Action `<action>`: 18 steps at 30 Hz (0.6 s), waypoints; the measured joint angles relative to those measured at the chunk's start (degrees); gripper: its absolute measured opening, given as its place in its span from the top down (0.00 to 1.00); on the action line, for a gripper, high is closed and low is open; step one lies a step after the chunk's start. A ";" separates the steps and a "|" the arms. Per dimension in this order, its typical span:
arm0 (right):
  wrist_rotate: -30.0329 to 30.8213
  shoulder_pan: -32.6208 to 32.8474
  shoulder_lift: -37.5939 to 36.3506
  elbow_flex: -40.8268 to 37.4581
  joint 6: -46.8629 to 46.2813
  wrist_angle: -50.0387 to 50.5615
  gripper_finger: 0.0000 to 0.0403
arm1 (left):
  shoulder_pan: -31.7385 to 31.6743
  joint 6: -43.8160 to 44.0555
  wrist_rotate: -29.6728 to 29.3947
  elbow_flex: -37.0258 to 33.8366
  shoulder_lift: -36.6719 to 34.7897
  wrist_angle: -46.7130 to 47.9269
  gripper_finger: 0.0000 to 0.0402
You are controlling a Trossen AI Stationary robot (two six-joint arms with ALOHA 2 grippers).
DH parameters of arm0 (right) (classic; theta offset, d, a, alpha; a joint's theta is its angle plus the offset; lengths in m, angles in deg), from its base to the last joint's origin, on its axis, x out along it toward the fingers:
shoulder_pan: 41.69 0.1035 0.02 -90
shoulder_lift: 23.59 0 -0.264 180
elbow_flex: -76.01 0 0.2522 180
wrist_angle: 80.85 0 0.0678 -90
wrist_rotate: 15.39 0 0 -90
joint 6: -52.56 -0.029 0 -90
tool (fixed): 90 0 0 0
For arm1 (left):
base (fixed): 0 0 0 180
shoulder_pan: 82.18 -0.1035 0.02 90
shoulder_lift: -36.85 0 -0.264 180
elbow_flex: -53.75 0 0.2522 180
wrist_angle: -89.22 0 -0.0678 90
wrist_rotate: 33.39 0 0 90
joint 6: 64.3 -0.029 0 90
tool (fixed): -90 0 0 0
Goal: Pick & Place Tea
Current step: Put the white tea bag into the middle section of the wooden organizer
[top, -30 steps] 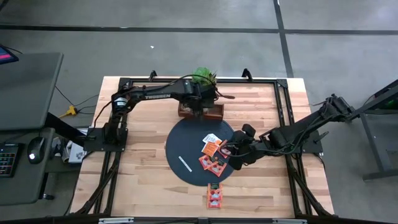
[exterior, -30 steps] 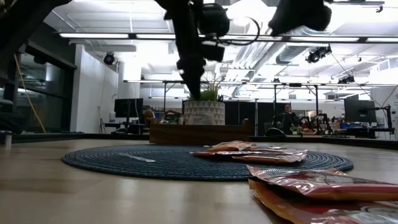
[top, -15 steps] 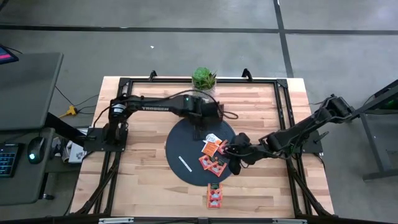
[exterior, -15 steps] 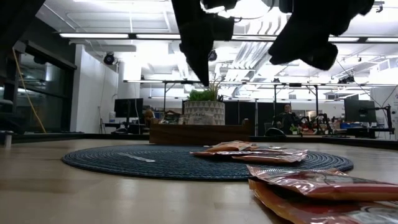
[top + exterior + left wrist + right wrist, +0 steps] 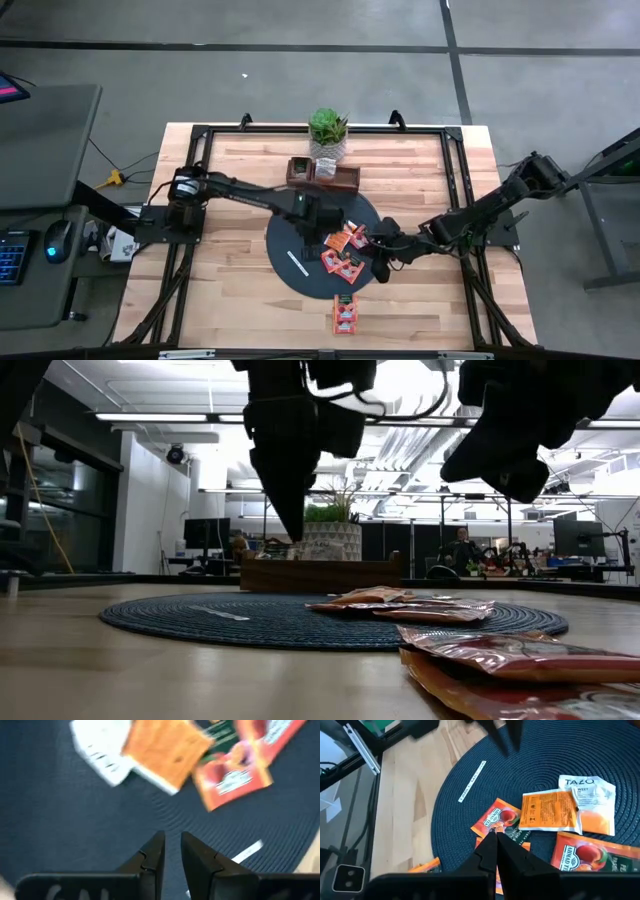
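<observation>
Wooden tray (image 5: 323, 174) | contents unclear | tea sachets (image 5: 346, 250) on mat (image 5: 290, 238)

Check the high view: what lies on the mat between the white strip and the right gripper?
The cluster of tea sachets lies there, on the mat between the white strip and the right gripper; the high view shows it.

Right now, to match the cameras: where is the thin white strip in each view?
High view: strip, left half of the mat.
Low view: strip, mat's left part.
Left wrist view: strip by mat's edge.
Right wrist view: strip by mat's edge.
Shared landmark: the mat.
</observation>
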 joint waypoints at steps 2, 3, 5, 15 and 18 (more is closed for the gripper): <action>0.25 0.00 0.63 0.00 0.90 -0.81 1.00 | 1.60 2.06 0.00 -1.49 0.00 -1.48 0.85; 0.53 0.00 1.29 0.00 1.08 -1.54 1.00 | 2.41 2.97 -0.04 -2.16 -0.37 -1.58 0.85; 0.80 0.00 3.16 0.00 1.10 -2.90 1.00 | 3.76 4.65 -0.02 -2.98 -0.86 -4.49 0.85; 1.06 -0.24 16.65 -0.07 -9.57 -9.72 1.00 | 7.21 17.17 -0.06 -8.69 -0.85 -16.45 0.85; 1.34 -0.26 17.78 -0.07 -13.05 -10.11 1.00 | 7.13 21.70 -0.20 -10.94 -0.85 -21.98 0.85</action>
